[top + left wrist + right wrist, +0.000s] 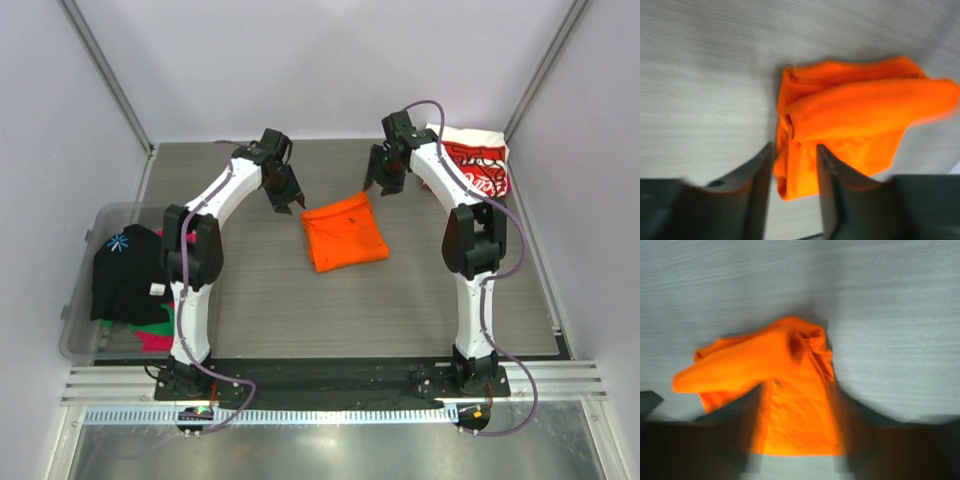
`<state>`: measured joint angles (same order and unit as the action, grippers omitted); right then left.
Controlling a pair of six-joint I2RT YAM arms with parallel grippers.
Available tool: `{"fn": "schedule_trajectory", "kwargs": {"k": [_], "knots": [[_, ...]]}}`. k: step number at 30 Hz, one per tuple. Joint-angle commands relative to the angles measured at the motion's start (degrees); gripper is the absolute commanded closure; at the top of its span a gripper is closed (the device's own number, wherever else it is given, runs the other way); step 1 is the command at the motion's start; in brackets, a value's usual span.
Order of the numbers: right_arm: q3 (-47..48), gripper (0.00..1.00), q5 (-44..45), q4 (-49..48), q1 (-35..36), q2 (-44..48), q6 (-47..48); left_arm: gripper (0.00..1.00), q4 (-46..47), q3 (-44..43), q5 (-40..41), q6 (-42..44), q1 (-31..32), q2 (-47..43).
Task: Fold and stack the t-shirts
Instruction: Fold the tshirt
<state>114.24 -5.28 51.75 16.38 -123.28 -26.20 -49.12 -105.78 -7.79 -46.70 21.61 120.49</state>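
Nearest the lens, the left end effector (794, 155): two dark fingers (757, 195) held apart, gripping nothing, with the left edge of the orange t-shirt (850, 115) seen through the gap and bare table (700, 90) beside it. Much the same at the right end effector (797, 440): blurred dark fingers (735, 440) standing wide apart on either side of the orange cloth, clamped on nothing so far as visible through the blur.

From above, the orange t-shirt lying folded to a rough square near the middle of the table, a little toward the back, one fold bulging up along its far side. Left end effector just beside its back left corner, right end effector just beside its back right corner, both arms reaching in from bases at the near edge.

At the back right corner of the table, a red-and-white t-shirt (478, 165) folded flat, white script on red facing up, well apart from the orange one.

At the left edge, a clear bin (75, 340) holding a black t-shirt (125, 275) with a pale star-like print, over pink and green cloth (150, 335).
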Motion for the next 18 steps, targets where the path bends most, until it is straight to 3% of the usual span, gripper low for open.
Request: {"fn": "schedule_trajectory", "kwargs": {"k": [1, 2, 3, 5, 7, 12, 18], "knots": [[9.0, 0.19, 1.9, -0.1, -1.8, -3.5, 1.7, 0.49, -5.0, -10.8, 0.1, 3.3, -4.1, 6.8], [11.9, 0.11, 1.3, 0.1, -2.0, -3.9, 1.7, 0.48, -7.9, -15.1, -0.5, 3.6, -4.7, 9.4], [12.8, 0.1, 0.6, 0.1, -2.1, -3.7, 1.9, 0.48, -14.1, -23.3, -0.5, 5.0, -5.3, 12.5], [11.3, 0.09, -0.1, 0.0, -2.1, -0.9, 2.1, 0.47, -17.6, -27.6, 1.7, 6.0, -5.1, 12.7], [6.7, 0.09, -1.0, -2.6, -1.6, 2.8, 1.7, 0.47, -15.5, -23.2, 3.4, 6.4, -4.5, 7.3], [-20.2, 0.12, -6.6, -17.2, 0.7, 18.0, -1.0, 0.48, -4.3, -3.6, 1.5, 5.5, -1.2, -5.2], [-38.5, 0.16, -14.7, -28.2, 1.5, 21.2, -4.5, 0.5, 6.9, 7.1, -6.3, 4.0, 6.9, -10.3]]}}
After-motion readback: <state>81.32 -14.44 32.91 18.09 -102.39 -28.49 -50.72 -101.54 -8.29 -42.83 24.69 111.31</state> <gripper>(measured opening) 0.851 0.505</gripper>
